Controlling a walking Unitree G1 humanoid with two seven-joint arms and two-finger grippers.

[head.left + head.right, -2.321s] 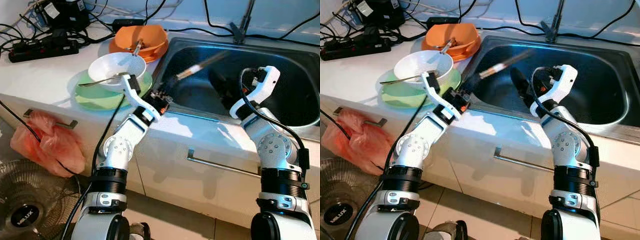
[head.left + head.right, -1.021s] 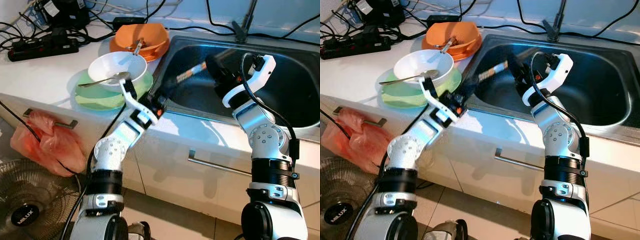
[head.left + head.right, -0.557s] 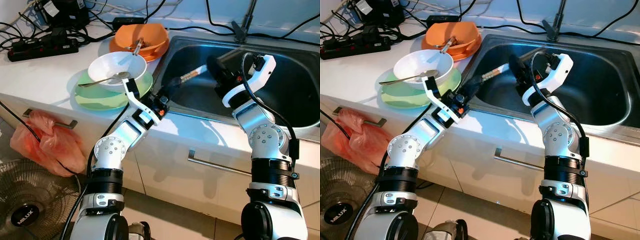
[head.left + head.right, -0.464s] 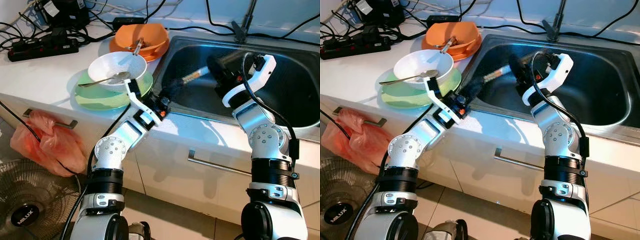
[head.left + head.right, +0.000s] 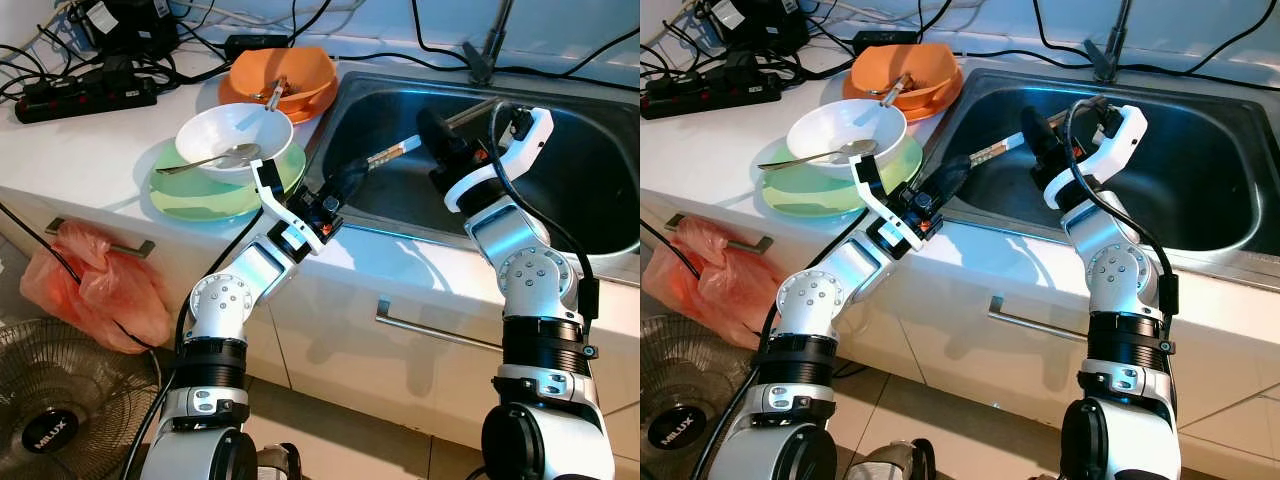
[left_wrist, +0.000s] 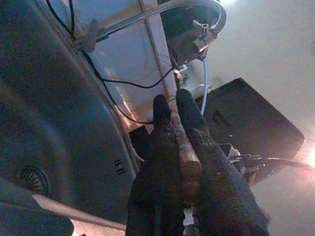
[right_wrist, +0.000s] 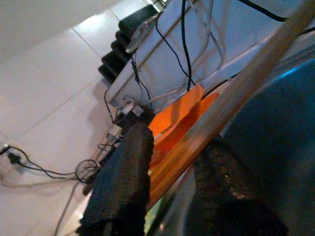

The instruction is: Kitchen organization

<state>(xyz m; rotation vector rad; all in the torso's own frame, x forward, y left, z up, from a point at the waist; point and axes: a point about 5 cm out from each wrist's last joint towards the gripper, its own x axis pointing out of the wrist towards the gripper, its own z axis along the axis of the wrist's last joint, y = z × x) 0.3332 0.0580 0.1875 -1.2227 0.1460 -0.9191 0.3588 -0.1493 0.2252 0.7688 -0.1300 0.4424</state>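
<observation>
A pair of wooden chopsticks (image 5: 395, 152) slants over the left part of the steel sink (image 5: 580, 215). My left gripper (image 5: 345, 180) is shut on their lower end at the sink's front left corner; in the left wrist view the brown sticks (image 6: 184, 147) lie pinched between the black fingers (image 6: 157, 147). My right gripper (image 5: 432, 128) reaches in from the right at the sticks' upper part. In the right wrist view its fingers (image 7: 123, 182) stand apart with the chopsticks (image 7: 231, 98) passing between them.
On the counter left of the sink a white bowl (image 5: 235, 130) with a spoon (image 5: 205, 160) sits on a green plate (image 5: 190, 195); an orange bowl (image 5: 280, 80) is behind it. Faucet (image 5: 490, 45), cables and power strip (image 5: 85, 95) line the back. Pink bag (image 5: 95, 280) and fan (image 5: 50, 410) are below.
My right gripper has swung left and up inside the sink until the chopsticks pass between its fingers. The left gripper has kept hold of them, shifting slightly.
</observation>
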